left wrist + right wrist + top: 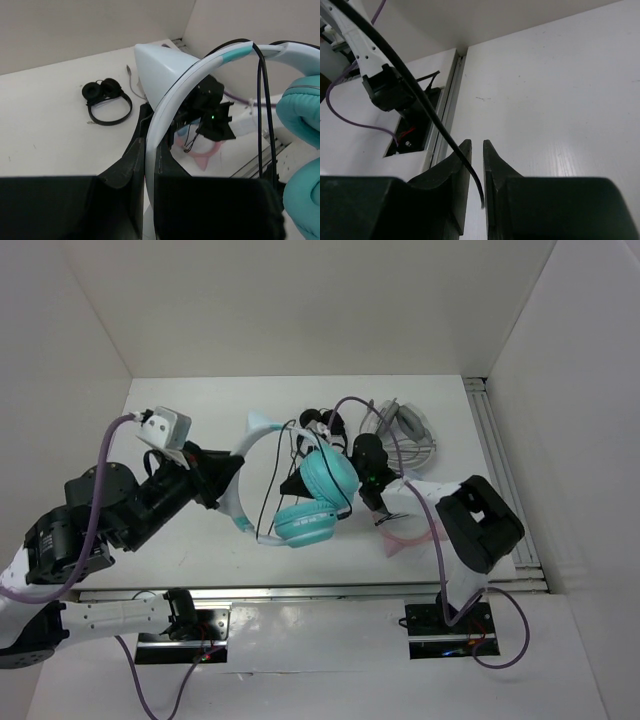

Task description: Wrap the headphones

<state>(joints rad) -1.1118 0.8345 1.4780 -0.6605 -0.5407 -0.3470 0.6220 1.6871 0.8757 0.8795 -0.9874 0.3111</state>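
Headphones mid-table, clamped by the headband in the left gripper at nine o'clock of the teal cups. Thin black cable slanting in from eleven o'clock, hanging between the right gripper fingers, which are nearly pressed together.

Teal-cupped headphones — black cable draped over headband.

Top view looks down from 6 o'clock; close left wrist view faces 3 o'clock, sharing the headphones; right wrist view skims the table.
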